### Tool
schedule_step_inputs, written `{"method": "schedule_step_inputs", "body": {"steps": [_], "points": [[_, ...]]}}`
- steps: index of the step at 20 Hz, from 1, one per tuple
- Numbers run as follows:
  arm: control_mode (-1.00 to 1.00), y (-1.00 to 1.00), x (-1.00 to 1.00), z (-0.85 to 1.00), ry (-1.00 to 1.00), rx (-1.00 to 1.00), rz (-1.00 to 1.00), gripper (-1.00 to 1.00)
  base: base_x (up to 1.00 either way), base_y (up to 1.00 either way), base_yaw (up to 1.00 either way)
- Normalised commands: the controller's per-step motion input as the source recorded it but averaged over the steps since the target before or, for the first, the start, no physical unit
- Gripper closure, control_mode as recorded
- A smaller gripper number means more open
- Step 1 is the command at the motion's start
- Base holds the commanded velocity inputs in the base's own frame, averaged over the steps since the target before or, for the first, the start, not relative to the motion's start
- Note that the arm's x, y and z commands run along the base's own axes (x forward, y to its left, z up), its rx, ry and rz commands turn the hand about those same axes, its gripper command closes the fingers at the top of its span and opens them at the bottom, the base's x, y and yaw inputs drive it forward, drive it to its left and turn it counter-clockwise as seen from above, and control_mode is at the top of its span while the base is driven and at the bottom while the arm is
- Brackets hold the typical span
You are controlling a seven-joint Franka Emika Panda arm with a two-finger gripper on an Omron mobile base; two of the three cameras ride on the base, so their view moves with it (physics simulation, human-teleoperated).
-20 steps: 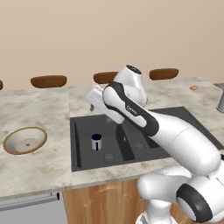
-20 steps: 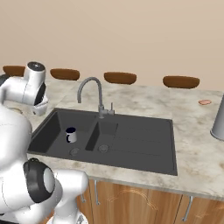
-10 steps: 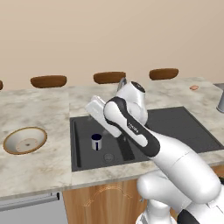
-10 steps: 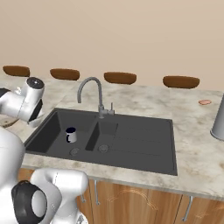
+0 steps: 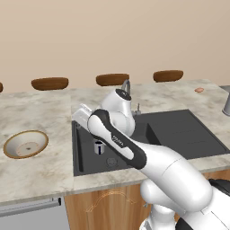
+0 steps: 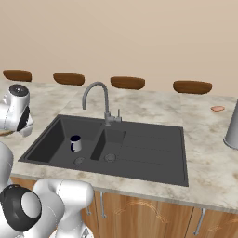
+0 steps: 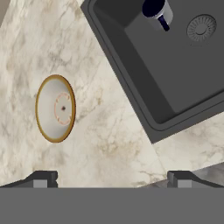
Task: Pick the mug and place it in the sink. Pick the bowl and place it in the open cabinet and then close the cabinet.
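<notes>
pincer: we see the pincer (image 7: 109, 177) spread wide, nothing between the tips, hanging over the marble desk (image 7: 109, 127) between the bowl and the sink corner.
arm: white arm (image 5: 121, 143) reaches out from the base, over the left basin; its hand sits above the sink's left rim.
desk: pale marble, veined; wooden base cabinets (image 6: 153, 216) below the front edge.
bowl: the bowl (image 5: 25, 143) sits upright on the desk, left of the sink, well apart from it. Tan rim, whitish inside, tan ring at the centre. We see nothing in it. In the hand view (image 7: 55, 108) it lies well beyond the fingertips, not touched.
sink: the sink (image 6: 139, 160) is matte black with two basins and a drainer on its right. Drain grilles sit in both basins.
mug: the mug (image 6: 75, 143) stands upright in the left basin, on the basin floor, near the drain. Pale body and rim. We see it in the left base view (image 5: 99, 147) partly behind the arm, and at the top of the hand view (image 7: 156, 11). Inside looks dark; contents we cannot tell.
tap: grey gooseneck tap (image 6: 97, 100) rises at the sink's back edge, spout arching over the left basin.
metal vessel: grey vessel (image 6: 232, 128) on the desk at far right, cut by the picture edge.
small disc: reddish disc (image 6: 217, 109) on the desk, back right.
stools: dark brown oval seats (image 6: 128, 82) line up beyond the desk's far edge.
wall: plain beige wall (image 6: 121, 37) behind.
</notes>
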Motion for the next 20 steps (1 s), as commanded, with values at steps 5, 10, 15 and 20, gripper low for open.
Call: {"method": "schedule_step_inputs", "body": {"steps": [5, 10, 15, 20], "points": [[-1.0, 0.25, 0.02, 0.0, 0.0, -0.04, 0.0, -1.0, 0.0, 0.0, 0.0], [-1.0, 0.21, 0.02, -0.13, -0.02, -0.02, 0.0, -1.0, 0.0, 0.0, 0.0], [-1.0, 0.17, 0.21, -0.34, 0.0, 0.0, 0.01, -1.0, 0.0, 0.0, 0.0], [-1.0, 0.03, 0.22, -0.22, -0.09, 0.0, 0.03, -1.0, 0.0, 0.0, 0.0]]}}
